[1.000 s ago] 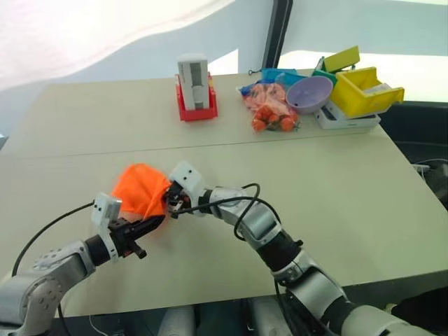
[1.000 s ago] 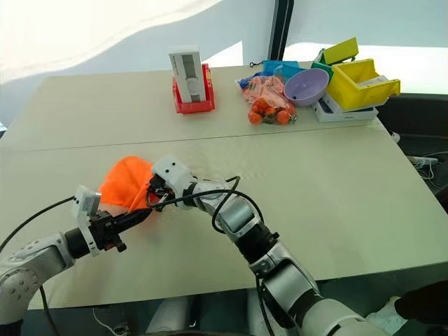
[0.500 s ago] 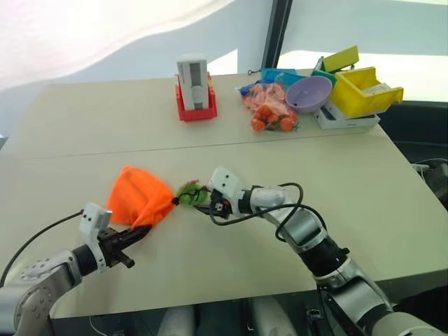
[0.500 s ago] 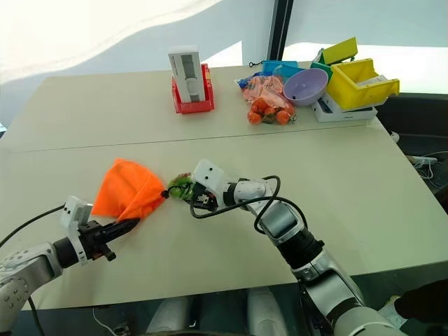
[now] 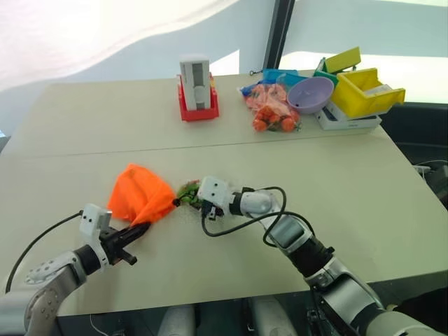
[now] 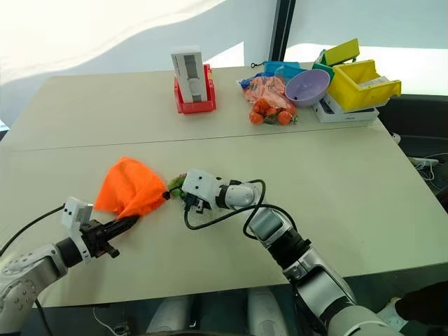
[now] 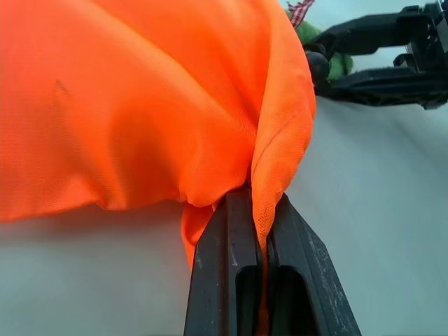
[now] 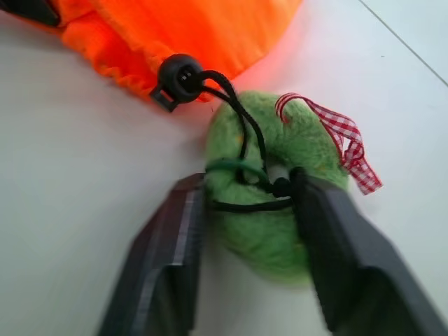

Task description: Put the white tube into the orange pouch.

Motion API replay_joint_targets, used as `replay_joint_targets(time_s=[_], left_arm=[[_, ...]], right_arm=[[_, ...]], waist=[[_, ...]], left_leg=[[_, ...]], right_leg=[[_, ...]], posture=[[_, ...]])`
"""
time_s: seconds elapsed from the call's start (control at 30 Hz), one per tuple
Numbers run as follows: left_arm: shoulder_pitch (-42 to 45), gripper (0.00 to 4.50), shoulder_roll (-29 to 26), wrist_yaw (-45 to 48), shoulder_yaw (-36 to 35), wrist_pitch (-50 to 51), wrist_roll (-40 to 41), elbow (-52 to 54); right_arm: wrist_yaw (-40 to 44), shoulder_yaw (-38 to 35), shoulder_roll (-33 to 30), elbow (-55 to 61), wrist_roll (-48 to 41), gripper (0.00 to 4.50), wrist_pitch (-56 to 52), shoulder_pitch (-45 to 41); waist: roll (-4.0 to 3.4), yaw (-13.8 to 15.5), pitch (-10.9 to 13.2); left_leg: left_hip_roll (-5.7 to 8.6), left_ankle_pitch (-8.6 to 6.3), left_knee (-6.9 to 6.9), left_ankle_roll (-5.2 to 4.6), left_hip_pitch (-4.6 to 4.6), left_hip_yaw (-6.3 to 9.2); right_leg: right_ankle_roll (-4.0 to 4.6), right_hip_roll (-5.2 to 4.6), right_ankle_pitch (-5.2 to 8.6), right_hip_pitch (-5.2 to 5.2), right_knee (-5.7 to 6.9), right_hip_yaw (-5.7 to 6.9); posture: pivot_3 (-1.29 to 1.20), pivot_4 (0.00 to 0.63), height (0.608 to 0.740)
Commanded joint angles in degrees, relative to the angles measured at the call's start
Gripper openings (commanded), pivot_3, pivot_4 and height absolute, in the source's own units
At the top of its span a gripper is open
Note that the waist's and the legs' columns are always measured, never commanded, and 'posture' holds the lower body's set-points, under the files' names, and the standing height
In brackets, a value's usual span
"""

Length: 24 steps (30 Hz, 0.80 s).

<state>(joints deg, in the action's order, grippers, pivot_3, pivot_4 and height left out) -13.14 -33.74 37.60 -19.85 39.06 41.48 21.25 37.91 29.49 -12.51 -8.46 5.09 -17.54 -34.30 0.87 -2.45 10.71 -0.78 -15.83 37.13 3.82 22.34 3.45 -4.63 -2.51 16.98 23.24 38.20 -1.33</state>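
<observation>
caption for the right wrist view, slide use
Right gripper closing around green fuzzy tag on orange pouch's black cord.

Pale wooden table [image 5: 336,182] before a bright white wall [image 5: 91,35].

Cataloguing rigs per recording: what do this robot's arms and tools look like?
Both arms are silver-grey segmented links with black joints. Each wrist carries a white boxy module, and a loose black cable loops alongside. The left tool and right tool each have two flat black fingers.
</observation>
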Motion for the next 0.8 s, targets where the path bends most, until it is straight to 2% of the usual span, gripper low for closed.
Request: replay_joint_targets(time_s=[0.03,0.07,0.17,0.27,0.37,0.5,0.7,0.8], left_arm=[[0.0,0.59,0.0,0.2,-1.3,-0.7,1.4,2.7],[0.0,0.91,0.0,0.6,-1.9,-0.2,2.6,3.1],[0.3,2.45,-0.6,0.8,-2.7,0.5,4.2,4.0],[3.6,3.96,-2.3,0.0,-3.4,1.1,4.8,4.1],[7.0,3.96,-4.6,1.5,-3.5,2.4,6.4,4.2],[11.9,3.96,-8.8,4.4,-1.6,2.1,5.4,3.0],[22.1,3.96,-17.9,15.1,7.5,1.1,1.3,0.9],[29.2,3.96,-17.0,16.9,13.6,-4.0,-5.4,-5.1]], right_arm=[[0.2,-2.4,-1.9,4.4,0.4,0.00,0.1,1.5],[0.6,-3.6,-2.8,6.5,-0.3,0.00,-0.5,2.4],[2.0,-6.8,-4.7,11.9,-2.9,0.00,-2.4,4.6],[5.0,-13.3,-8.9,20.5,-8.6,0.00,-7.5,7.9],[6.4,-15.8,-11.7,25.4,-11.2,0.00,-10.8,9.6],[6.2,-16.4,-12.2,27.5,-12.7,0.00,-13.0,10.0],[5.3,-15.8,-11.9,28.4,-13.2,0.00,-13.2,10.0],[5.2,-15.2,-11.7,28.3,-13.2,0.00,-12.9,9.7]], waist=[[0.00,0.1,0.0],[0.00,0.2,0.0],[0.00,0.4,0.0],[-0.01,0.6,0.0],[-0.01,1.3,0.0],[-0.01,1.2,0.0],[-0.04,1.5,0.0],[-0.04,1.5,0.0]], left_leg=[[0.00,0.00,0.00,0.00,0.00,0.00],[0.00,0.00,0.00,0.00,0.00,0.01],[0.02,0.00,0.00,0.00,0.02,0.02],[0.02,0.00,0.01,0.00,0.01,0.02],[0.08,0.00,0.04,0.00,0.01,0.05],[0.05,0.00,0.00,-0.01,-0.05,0.00],[0.12,0.00,0.01,0.00,0.03,-0.02],[0.18,0.00,0.01,-0.01,0.03,-0.05]], right_leg=[[0.00,0.00,0.00,0.00,0.00,0.00],[0.00,0.00,0.00,-0.02,0.00,0.00],[0.00,-0.05,0.00,-0.03,-0.03,0.00],[0.00,-0.03,0.00,-0.04,-0.02,0.01],[0.00,0.04,0.00,-0.06,-0.01,0.07],[0.01,0.16,0.01,-0.06,-0.01,0.01],[0.01,0.20,0.01,-0.06,-0.06,0.06],[0.00,0.18,0.01,-0.06,-0.08,0.03]], posture=[[0.00,0.150,0.740],[0.00,0.150,0.740],[0.00,0.150,0.740],[0.00,0.150,0.740],[0.00,0.150,0.740],[0.00,0.150,0.740],[0.00,0.150,0.740],[0.00,0.150,0.740]])
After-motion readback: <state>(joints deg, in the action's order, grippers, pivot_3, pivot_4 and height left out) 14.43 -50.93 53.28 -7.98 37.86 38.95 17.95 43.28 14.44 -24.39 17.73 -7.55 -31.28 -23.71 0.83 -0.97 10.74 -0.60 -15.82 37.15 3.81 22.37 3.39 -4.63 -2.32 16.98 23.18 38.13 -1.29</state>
